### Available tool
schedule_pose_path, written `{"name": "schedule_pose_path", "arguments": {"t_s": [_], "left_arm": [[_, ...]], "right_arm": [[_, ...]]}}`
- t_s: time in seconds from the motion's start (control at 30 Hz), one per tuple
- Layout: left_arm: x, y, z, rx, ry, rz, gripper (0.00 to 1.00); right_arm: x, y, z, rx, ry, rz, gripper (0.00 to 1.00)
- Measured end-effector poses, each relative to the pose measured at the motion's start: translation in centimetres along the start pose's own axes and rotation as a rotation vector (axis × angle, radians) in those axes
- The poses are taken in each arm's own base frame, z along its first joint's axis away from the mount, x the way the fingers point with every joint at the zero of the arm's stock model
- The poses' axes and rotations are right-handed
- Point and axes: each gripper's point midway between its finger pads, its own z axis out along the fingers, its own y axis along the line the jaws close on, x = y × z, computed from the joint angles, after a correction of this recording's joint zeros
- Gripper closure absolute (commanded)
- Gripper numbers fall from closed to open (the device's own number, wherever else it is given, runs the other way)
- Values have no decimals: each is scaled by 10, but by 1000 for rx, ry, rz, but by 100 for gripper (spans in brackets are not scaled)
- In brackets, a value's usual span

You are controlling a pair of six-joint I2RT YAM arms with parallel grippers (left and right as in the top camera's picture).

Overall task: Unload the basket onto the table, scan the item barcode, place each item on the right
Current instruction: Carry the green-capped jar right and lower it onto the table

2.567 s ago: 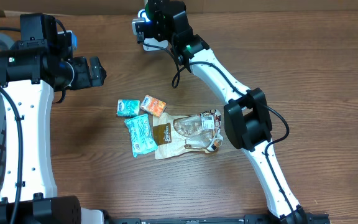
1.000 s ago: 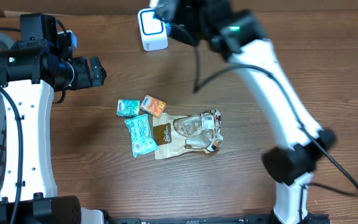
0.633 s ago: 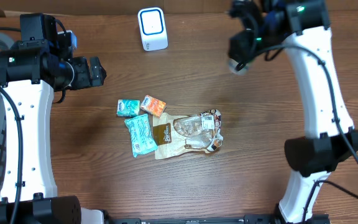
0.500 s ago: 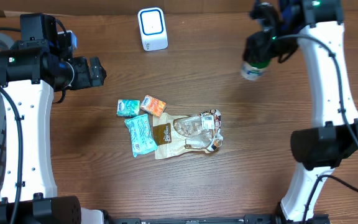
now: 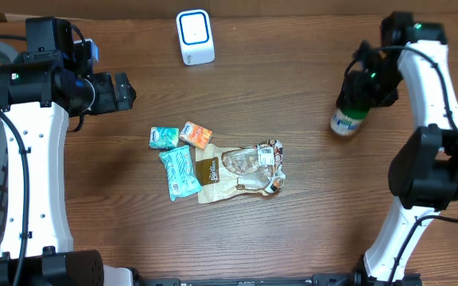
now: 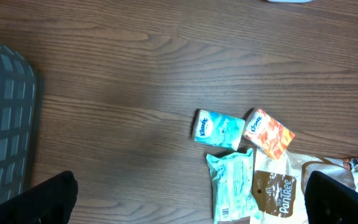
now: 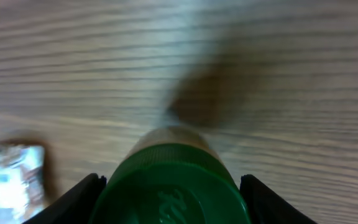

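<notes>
Bottle [image 5: 346,121] carried right, away from scanner [image 5: 195,36], in right claw [image 5: 362,94].

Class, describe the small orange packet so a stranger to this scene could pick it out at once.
On the wooden table, find the packets lying near the middle. At their top edge in the overhead view lies the orange packet, beside a small teal pack and above a brown snack bag. It alone is orange.

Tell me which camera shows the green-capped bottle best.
Overhead: the bottle shows along its length, pale label included, held in the right gripper. The right wrist view shows only its green cap, close and blurred. The left wrist view does not show it at all.
</notes>
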Motion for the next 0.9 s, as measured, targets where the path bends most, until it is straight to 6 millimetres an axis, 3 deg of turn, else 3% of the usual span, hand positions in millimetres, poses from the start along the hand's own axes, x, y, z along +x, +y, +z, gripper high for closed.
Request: {"name": "schedule_pose_path", "arguments": {"t_s": [0.13,0.3,0.47,0.53,0.6,0.63,0.9], "left_arm": [[0,0,0,0,0,0,0],[0,0,0,0,0,0,0],[0,0,0,0,0,0,0],[0,0,0,0,0,0,0],[0,0,0,0,0,0,0],[0,0,0,0,0,0,1],[0,0,0,0,0,0,0]], "right_arm": [[-4,-17,25,86,-10,53,77],[-22,-31,24,155,-90,99,75],[-22,-35,23,181,-92,115,68],[-19,-36,23,186,-76,119,50],[-11,-36,24,189,-48,128,4],[-7,-36,24,188,-31,128,0],[6,-31,19,173,24,149,0]]}}
